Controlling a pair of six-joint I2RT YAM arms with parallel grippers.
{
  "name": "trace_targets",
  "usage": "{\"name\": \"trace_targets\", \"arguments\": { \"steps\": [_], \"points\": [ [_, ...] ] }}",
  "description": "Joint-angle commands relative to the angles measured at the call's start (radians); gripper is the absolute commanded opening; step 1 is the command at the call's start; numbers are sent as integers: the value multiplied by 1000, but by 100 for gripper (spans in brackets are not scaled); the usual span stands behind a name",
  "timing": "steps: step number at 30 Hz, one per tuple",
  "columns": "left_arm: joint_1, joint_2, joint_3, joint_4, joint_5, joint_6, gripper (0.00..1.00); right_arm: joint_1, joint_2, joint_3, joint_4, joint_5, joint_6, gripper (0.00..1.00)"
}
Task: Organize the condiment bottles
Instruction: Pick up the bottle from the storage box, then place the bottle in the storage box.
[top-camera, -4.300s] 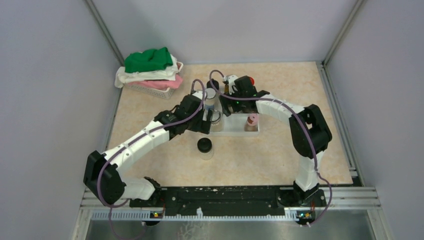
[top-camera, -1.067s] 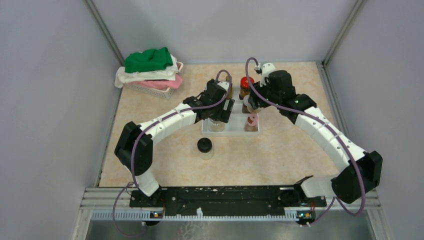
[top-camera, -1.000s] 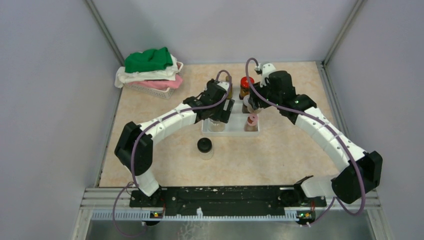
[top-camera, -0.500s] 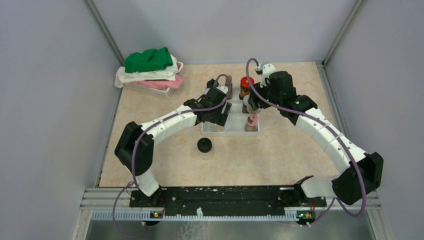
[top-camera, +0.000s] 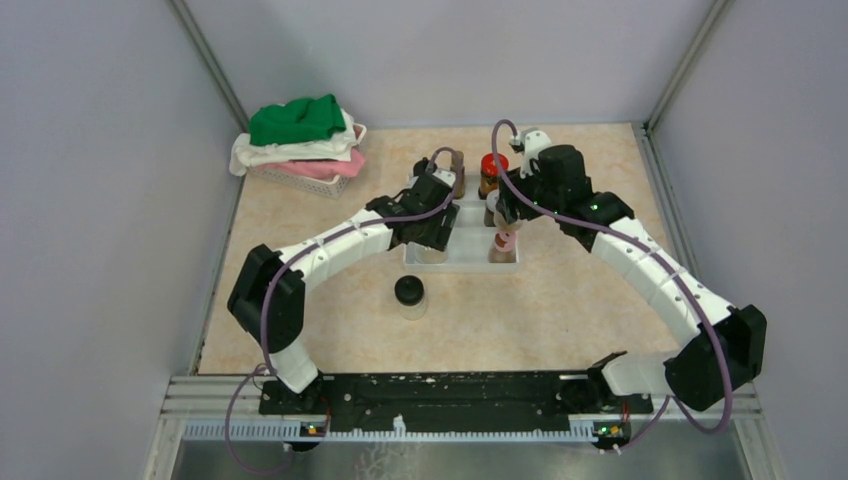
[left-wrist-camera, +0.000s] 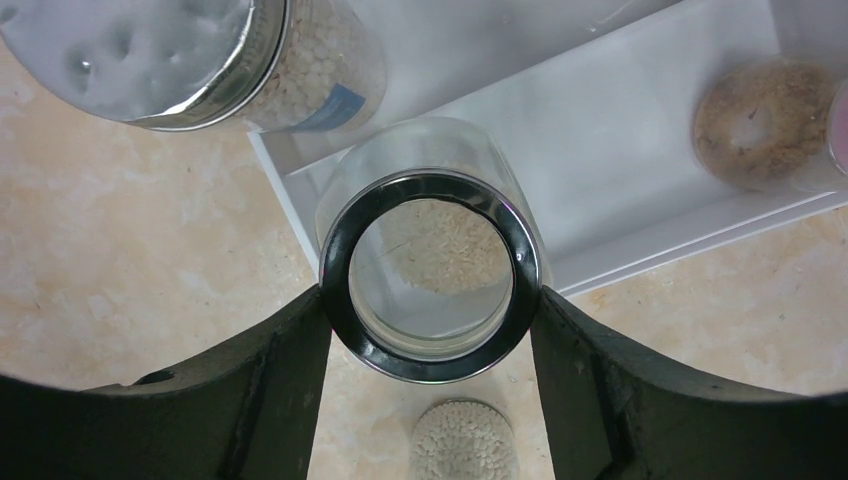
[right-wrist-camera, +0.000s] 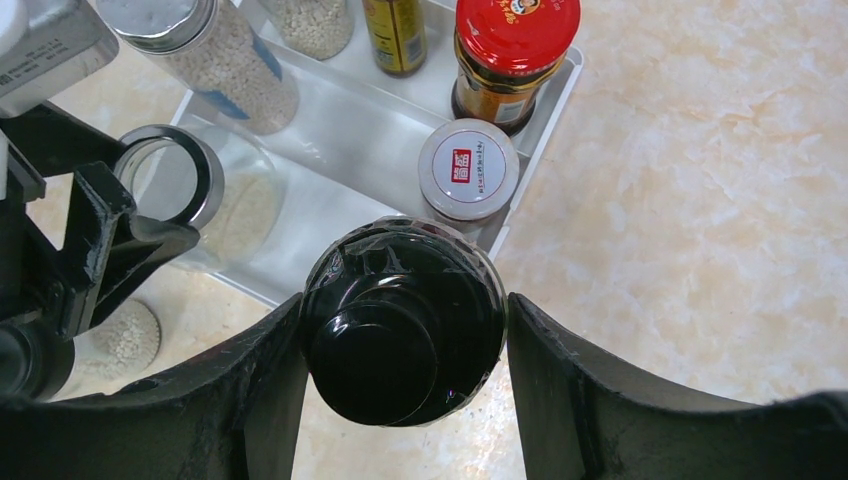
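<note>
**Entry: condiment bottles.** Small, glass. Places are given from the white stepped tray (left-wrist-camera: 640, 180).

1. On the table near of the tray and apart from it, a loose black-capped jar (top-camera: 409, 291) is untouched.
2. At the tray's near left corner, a silver-ringed jar (left-wrist-camera: 430, 275) is part-filled with pale grain. Both fingers of the left gripper (left-wrist-camera: 430, 300) are pressed against the ring's sides, so it is taken as gripped. Whether it is lifted cannot be told.
3. Over the tray's near right edge, the held black-capped jar (right-wrist-camera: 385, 345) is clamped at the cap by the right gripper (right-wrist-camera: 405, 320). The white-red capped jar (right-wrist-camera: 467, 168) stands just beyond it.
4. On the far steps are a silver-capped jar (right-wrist-camera: 200, 50), a slim amber bottle (right-wrist-camera: 397, 30) and a red-capped jar (right-wrist-camera: 515, 50).

**Handling:** the jars are judged rigid, smooth, breakable and modest in weight. Hold is best taken across the cap, with the jar kept upright.

**Room:** little margin is left between the tray's jars. Open table is found right of the tray and near of it. The tray's lip is to be cleared.
</note>
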Motion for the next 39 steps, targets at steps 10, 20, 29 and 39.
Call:
{"name": "trace_targets", "arguments": {
  "steps": [10,20,29,39],
  "points": [
    [-2,-72,270,9,53,61,54,-14,-74,3,63,14,-2,26],
    [-5,130,448,43,71,91,54,-39,-123,19,17,32,-10,26],
    [-8,238,459,84,12,62,54,-60,-150,-1,7,31,-22,26],
    [-8,299,452,124,-65,36,55,-69,-155,-22,17,13,-14,26]
  ]
}}
